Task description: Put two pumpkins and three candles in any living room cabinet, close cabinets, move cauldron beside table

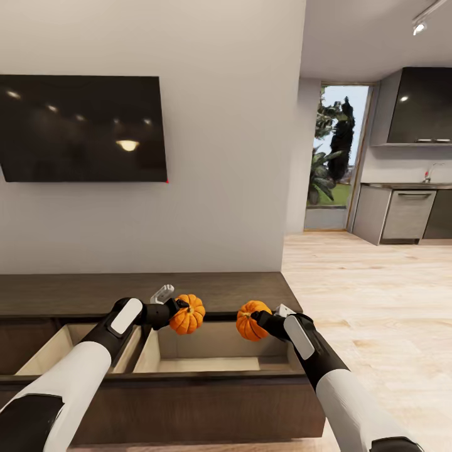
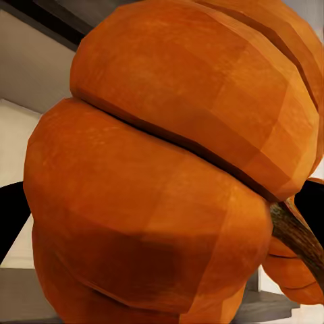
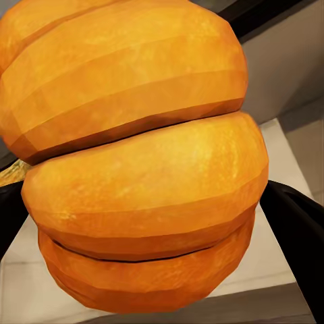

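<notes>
Head view: each arm's jaws clamp a ribbed orange pumpkin [image 1: 187, 314] [image 1: 250, 320].

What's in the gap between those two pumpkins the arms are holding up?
Nothing. In the head view, the left pumpkin and the right pumpkin hang apart, with just the open cabinet drawer and its pale inside showing behind the gap.

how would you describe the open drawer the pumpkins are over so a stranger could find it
Look under the wall TV to the long dark cabinet against the wall. Two drawers are pulled out side by side, showing pale insides. It is the drawer nearer the kitchen side, with both pumpkins held above it, the left pumpkin and the right pumpkin.
</notes>
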Controlling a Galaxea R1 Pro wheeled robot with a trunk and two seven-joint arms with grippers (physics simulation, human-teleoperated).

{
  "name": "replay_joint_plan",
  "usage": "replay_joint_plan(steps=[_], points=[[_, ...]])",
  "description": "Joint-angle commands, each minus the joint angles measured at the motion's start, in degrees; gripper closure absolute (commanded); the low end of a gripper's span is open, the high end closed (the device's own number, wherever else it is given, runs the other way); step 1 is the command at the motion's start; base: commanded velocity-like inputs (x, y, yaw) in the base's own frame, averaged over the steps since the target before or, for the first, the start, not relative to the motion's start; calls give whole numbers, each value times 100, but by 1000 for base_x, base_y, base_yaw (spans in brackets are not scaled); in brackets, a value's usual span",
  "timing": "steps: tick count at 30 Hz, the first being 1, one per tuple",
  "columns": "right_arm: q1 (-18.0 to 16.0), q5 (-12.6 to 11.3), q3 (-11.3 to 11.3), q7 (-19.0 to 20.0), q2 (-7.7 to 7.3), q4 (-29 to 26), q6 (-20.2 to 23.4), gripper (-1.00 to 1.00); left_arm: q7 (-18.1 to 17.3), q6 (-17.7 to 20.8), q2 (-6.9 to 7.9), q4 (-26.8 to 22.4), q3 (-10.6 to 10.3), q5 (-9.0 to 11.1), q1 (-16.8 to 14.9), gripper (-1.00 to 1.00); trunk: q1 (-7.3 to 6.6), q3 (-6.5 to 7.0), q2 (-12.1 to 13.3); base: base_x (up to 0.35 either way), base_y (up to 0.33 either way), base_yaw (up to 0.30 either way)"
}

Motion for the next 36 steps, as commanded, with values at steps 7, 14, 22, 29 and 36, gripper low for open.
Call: replay_joint_plan(steps=[7,14,22,29,36], points=[[-31,-64,16,-74,-2,-6,48,100,544,492,-7,-228,-55,66,-10,100,-1,-7,-3,10,0,0],[-100,-64,16,-84,-2,9,69,100,894,764,-7,-510,-57,74,-11,100,12,-117,-10,1,0,0],[-157,-64,88,-276,-2,12,531,100,1086,821,-15,-538,-57,65,-11,100,32,-295,-20,0,0,0],[-173,-58,102,-314,-2,12,652,100,1183,824,-91,-542,-66,61,-11,100,51,-450,-30,0,0,0],[-200,-56,104,-434,-2,12,669,100,1193,817,-132,-544,-84,57,-11,100,69,-605,-39,0,0,0]])
